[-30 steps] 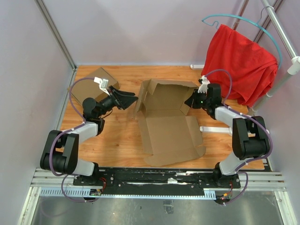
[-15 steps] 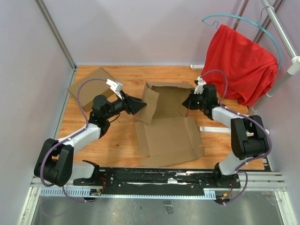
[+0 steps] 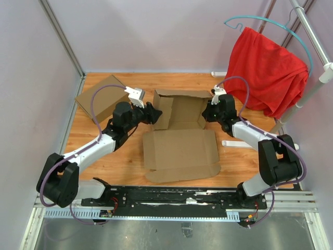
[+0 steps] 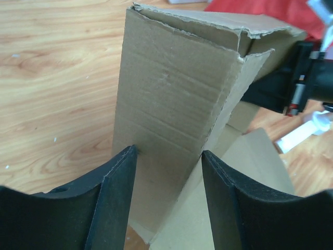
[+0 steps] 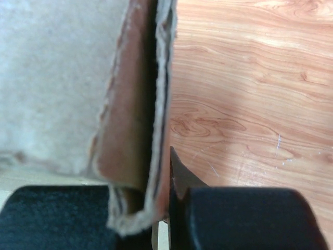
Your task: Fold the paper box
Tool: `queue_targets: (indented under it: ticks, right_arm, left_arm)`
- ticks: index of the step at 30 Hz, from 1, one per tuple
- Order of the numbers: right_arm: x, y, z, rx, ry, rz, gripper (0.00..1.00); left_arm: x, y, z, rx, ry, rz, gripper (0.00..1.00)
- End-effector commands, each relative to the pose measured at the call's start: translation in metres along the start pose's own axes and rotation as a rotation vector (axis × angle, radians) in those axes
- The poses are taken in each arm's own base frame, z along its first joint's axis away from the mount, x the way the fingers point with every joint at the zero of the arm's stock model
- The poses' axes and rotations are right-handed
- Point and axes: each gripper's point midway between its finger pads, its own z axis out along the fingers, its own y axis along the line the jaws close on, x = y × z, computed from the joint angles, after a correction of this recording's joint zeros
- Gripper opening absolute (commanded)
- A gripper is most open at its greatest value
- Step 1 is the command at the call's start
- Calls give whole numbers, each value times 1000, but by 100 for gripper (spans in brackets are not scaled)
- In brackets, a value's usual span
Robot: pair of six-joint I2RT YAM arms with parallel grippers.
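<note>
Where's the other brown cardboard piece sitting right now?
In the top view, the other cardboard piece lies at the far left corner of the table, beyond the left arm, left of the paper box.

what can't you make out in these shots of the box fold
- Top view: the left claw fingertips are one dark blob, so contact with the paper box is unclear.
- Left wrist view: its raised flap hides most of the box behind it.
- Right wrist view: the right claw is cut by the bottom edge; most of the box is outside the frame.
</note>
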Motion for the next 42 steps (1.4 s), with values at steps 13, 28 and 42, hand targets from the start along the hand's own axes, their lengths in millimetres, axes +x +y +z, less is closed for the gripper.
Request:
queue_targets:
  ticks: [13,28,42]
  right_arm:
    - [-5,9,-29,116,-158,-34,1]
    - [6,35,-30,20,-170,-39,1]
    - [14,57,-34,30,-178,-99,1]
  left_arm:
    - [10,59,-21,-373,-59,29,57]
    - [11,28,-19,-220,-125,39,55]
    - [22,61,-20,-435,-104,27,48]
